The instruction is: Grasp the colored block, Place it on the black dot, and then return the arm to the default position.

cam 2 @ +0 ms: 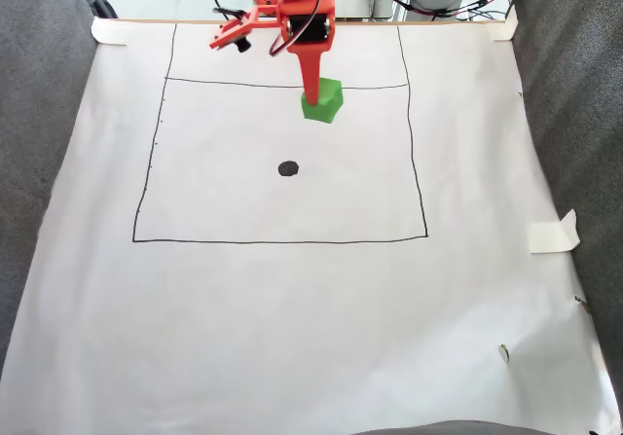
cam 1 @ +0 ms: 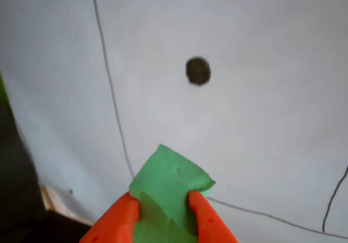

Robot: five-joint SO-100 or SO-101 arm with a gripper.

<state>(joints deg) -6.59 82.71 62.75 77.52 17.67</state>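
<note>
The green colored block (cam 1: 171, 186) sits between my two orange fingers at the bottom of the other view, and my gripper (cam 1: 164, 200) is shut on it. The black dot (cam 1: 198, 70) lies on the white paper ahead of the block, apart from it. In the fixed view the orange arm (cam 2: 297, 12) reaches in from the top edge, its gripper (cam 2: 314, 98) holding the block (cam 2: 323, 101) near the top line of the drawn square. There the black dot (cam 2: 288, 168) is below and slightly left of the block.
A white paper sheet (cam 2: 292, 308) with a thin drawn square covers the table. Grey fabric (cam 2: 39, 85) flanks it on both sides. A piece of tape (cam 2: 553, 233) sticks up at the right edge. Cables (cam 2: 438, 5) lie behind the arm.
</note>
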